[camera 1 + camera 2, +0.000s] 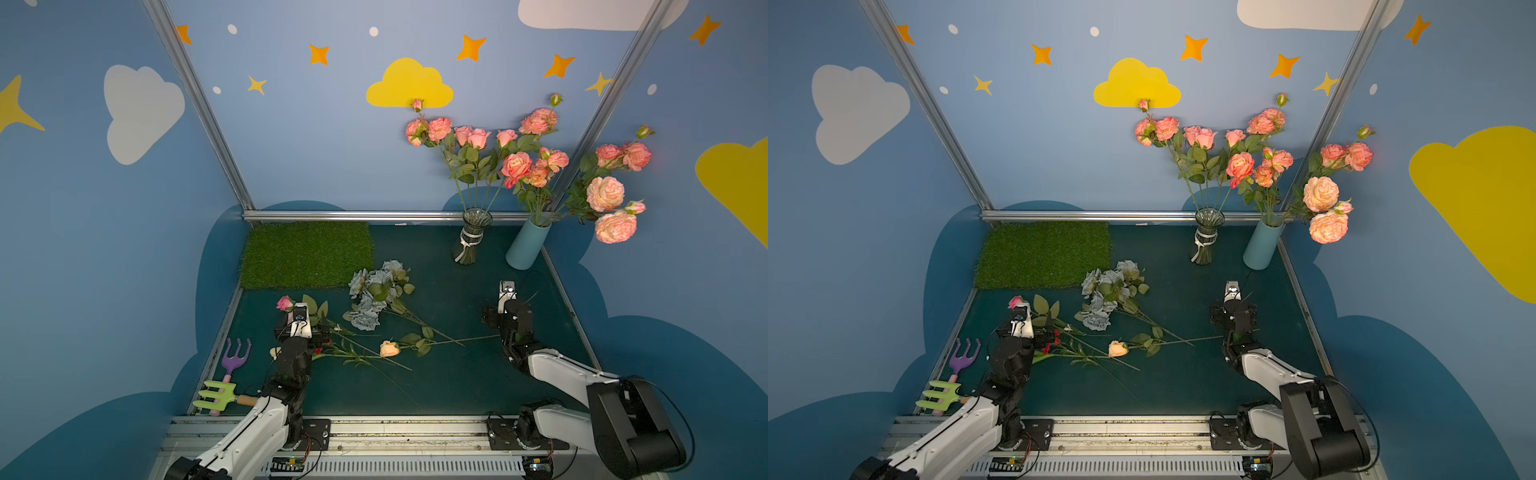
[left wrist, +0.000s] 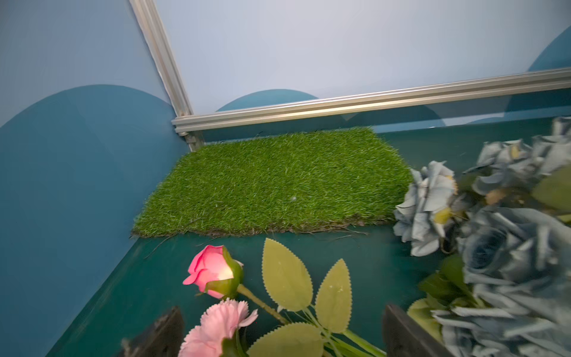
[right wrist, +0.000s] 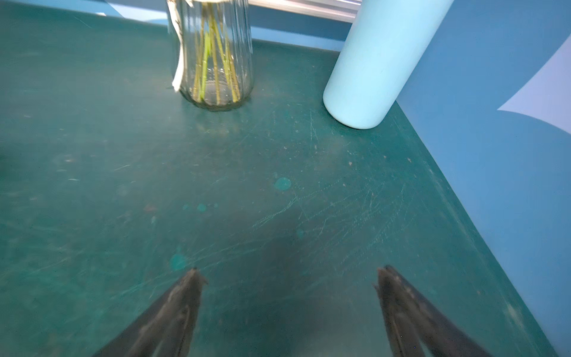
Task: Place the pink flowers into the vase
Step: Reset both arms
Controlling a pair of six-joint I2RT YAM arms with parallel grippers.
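Coral-pink flowers (image 1: 461, 139) stand in a clear glass vase (image 1: 471, 243) at the back, and more pink flowers (image 1: 604, 193) lean out of a light-blue vase (image 1: 524, 249) beside it. On the mat at the left lies a pink rosebud (image 2: 213, 272) with a pale pink carnation (image 2: 217, 327) beside it. My left gripper (image 2: 281, 310) is open low over their stems and leaves, one finger on each side, gripping nothing. My right gripper (image 3: 290, 270) is open over bare mat, short of both vases (image 3: 216, 55) and empty.
Grey-blue flowers (image 1: 376, 293) and a peach rose (image 1: 390, 349) lie mid-table, their long stems crossing. A grass mat (image 1: 307, 253) fills the back left corner. Purple (image 1: 236, 357) and green (image 1: 216, 395) toy garden forks lie at the front left. Walls enclose three sides.
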